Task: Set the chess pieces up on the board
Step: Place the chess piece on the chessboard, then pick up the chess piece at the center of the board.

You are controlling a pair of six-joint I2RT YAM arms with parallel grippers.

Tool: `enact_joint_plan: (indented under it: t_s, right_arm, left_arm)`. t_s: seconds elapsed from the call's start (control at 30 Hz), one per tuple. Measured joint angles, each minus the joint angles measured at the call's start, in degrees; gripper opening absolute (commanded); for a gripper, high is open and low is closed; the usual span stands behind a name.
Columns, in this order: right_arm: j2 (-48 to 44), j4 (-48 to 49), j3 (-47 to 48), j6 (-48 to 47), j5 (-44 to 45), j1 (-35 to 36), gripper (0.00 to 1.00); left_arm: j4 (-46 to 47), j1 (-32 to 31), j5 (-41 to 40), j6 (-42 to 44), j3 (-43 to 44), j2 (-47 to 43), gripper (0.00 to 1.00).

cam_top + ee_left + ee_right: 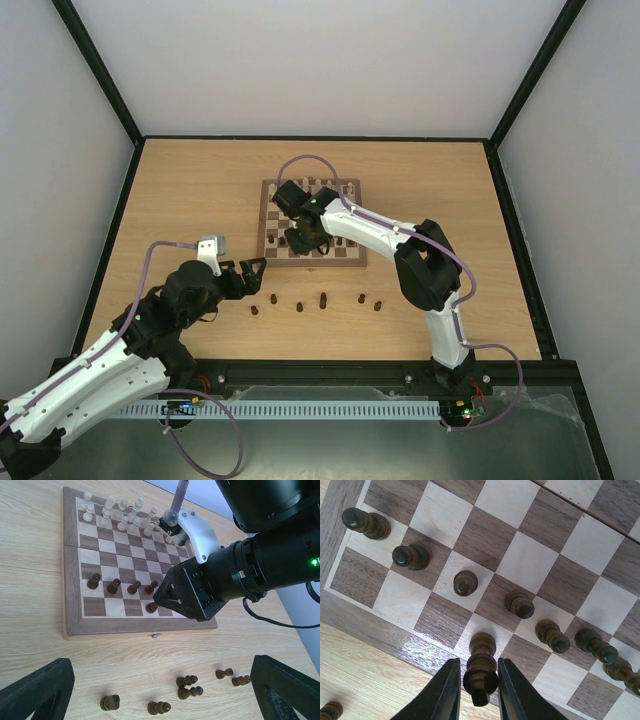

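Note:
The board point(340, 263) lies mid-table, also seen in the left wrist view point(107, 545). My right gripper point(479, 661) hangs over its near edge point(365, 625), slightly open. Its fingers point(447, 690) flank a tall dark chess piece point(481, 665) that stands on a cream front-row square, with a thin gap on the left side. A row of dark pawns point(465, 583) stands behind it. Several dark chess pieces point(190, 691) stand upright on the table in front of the board. My left gripper point(161, 662) hovers wide open above them, holding nothing.
Cream-white chessmen point(120, 515) fill the board's far rows. The right arm point(380, 235) stretches across the board's right half. The loose dark pieces point(323, 299) stand in a line between the board and the arm bases. Black frame rails point(120, 230) edge the tabletop.

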Motion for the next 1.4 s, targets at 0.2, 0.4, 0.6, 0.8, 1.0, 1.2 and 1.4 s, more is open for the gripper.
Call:
enact_joint_plan:
  t_s: [0.2, 0.4, 0.6, 0.8, 1.0, 1.2, 1.4]
  right_arm:
    - [-0.07, -0.61, 0.0, -0.17, 0.09, 0.0, 0.29]
    - [-0.66, -0.59, -0.09, -0.17, 0.04, 0.0, 0.38]
    - [-9.11, 1.29, -6.01, 0.68, 0.57, 0.0, 0.49]
    - [-25.16, 3.96, -20.33, 3.06, 0.92, 0.0, 0.49]
    - [-36.94, 6.16, -34.71, 6.29, -0.74, 0.57, 0.49]
    - [-40.15, 7.43, -42.56, 10.73, -0.96, 7.23, 0.47]
    - [-40.11, 9.07, -43.58, 13.64, -0.44, 12.81, 0.42]
  left_arm:
    - [0.02, 0.0, 0.0, 0.0, 0.0, 0.48, 0.99]
    - [0.02, 0.0, -0.02, -0.02, 0.0, 0.5, 1.0]
    - [-0.26, 0.0, -0.48, -0.02, 0.02, 0.37, 0.99]
    - [-1.62, 0.0, -1.6, -0.04, 0.52, -0.04, 1.0]
    - [-3.28, 0.0, -2.99, -0.09, 1.95, -2.08, 0.99]
    - [-3.28, 0.0, -3.06, -0.2, 2.99, -2.47, 1.0]
    - [-3.26, 0.0, -2.93, -0.46, 2.91, -2.47, 1.0]
